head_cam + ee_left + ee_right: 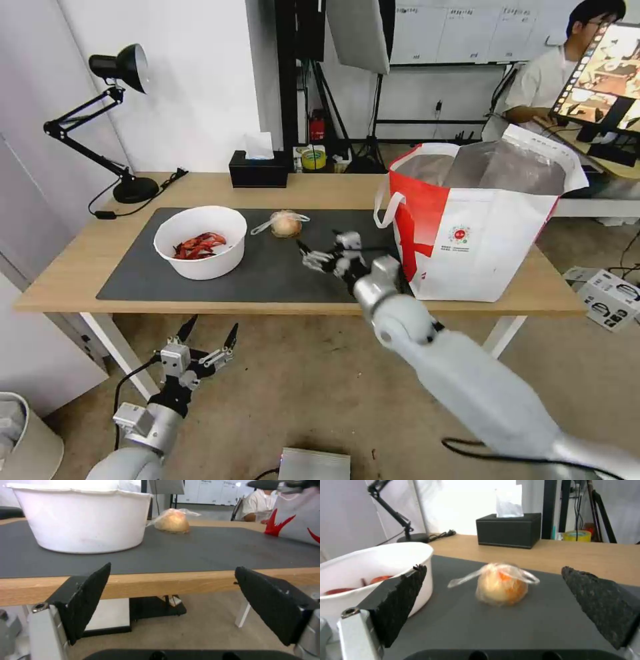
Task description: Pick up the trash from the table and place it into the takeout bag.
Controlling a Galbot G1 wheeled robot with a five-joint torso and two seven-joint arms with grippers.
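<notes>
The small clear bag with a beige lump (500,587) sits on the grey mat (280,273) between the white bowl (200,241) and takeout bag (480,227), its knotted tail trailing toward the bowl. The right hand (319,253) (released, empty) is lined up; next, I'd guess, it closes around the lump. The left hand (207,343) hangs released below the tabletop (80,267).

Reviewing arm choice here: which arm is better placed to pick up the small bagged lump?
Right. The right gripper is open over the mat, aimed at the small clear bag. The left gripper hangs open below the table edge, nearer the bowl.
</notes>
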